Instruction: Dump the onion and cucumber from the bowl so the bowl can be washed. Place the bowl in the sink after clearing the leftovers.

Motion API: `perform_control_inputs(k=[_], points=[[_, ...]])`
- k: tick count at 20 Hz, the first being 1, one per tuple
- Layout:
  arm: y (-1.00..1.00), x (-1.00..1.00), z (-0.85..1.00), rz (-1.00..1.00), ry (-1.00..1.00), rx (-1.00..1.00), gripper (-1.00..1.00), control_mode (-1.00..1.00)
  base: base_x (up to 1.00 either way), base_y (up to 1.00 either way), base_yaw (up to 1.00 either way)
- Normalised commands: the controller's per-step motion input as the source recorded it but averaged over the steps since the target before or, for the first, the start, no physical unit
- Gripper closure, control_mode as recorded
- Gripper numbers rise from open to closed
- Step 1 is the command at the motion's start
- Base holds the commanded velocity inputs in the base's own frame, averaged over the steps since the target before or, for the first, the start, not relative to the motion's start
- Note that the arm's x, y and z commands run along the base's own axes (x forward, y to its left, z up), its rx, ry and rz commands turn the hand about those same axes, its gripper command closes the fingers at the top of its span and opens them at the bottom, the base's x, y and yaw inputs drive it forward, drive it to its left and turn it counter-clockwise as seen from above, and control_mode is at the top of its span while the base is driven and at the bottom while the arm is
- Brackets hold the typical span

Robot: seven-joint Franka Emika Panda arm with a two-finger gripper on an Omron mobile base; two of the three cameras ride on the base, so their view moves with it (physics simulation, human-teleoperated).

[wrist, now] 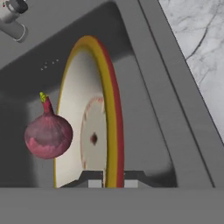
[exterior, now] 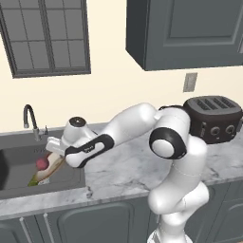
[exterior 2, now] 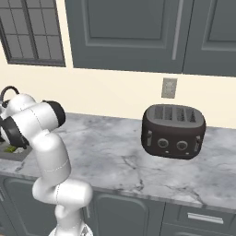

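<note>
From where I stand, far to the left, the curved black gooseneck faucet [exterior: 29, 117] rises at the back of the large dark grey rectangular sink [exterior: 19, 163], which is set into the grey-veined white marble counter [exterior: 137, 166]. Inside the basin area the small round reddish-purple onion [exterior: 41, 163] sits against the cream face of the wide, shallow bowl with its tan-brown rim [exterior: 53, 166], and the bowl is tipped steeply, nearly on edge, over the sink. A sliver of green shows just below the onion at the bowl's low edge (likely the stubby dark green cucumber [exterior: 33, 181], though too little of it shows to be sure).

Just right of the onion, the white arm's two-finger gripper [exterior: 57, 151] reaches down to the bowl's upper rim. In the hand view its two dark tips [wrist: 110, 178] stand one on each side of the yellow-tan rim [wrist: 110, 109], pinched together on it, so the pincer is clamped on the bowl. There the onion [wrist: 48, 134] hangs to the left of the fingers, against the bowl's cream inner face, not touched by them.

Further right along the counter stands a dark, rounded four-slot toaster [exterior: 213, 118], well apart from the sink, below the grey wall cabinets [exterior: 185, 33].
</note>
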Motion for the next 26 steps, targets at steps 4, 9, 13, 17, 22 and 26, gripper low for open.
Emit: perform_control_inputs(k=[4,9,13,17,22,26], points=[[0.01,0.15,-0.02,0.0,0.0,-0.01,1.0,-1.0,0.0,0.0,0.0],[0.15,0.21,-0.24,0.0,0.0,-0.07,1.0,-1.0,0.0,0.0,0.0],[0.26,0.4,-0.22,0.0,0.0,-0.07,1.0,-1.0,0.0,0.0,0.0],[0.17,0.34,-0.06,0.0,0.0,-0.03,1.0,-1.0,0.0,0.0,0.0],[0.01,0.11,-0.26,0.0,0.0,-0.13,1.0,-1.0,0.0,0.0,0.0],[0.0,0.09,-0.17,0.0,0.0,-0.14,1.0,-1.0,0.0,0.0,0.0]])
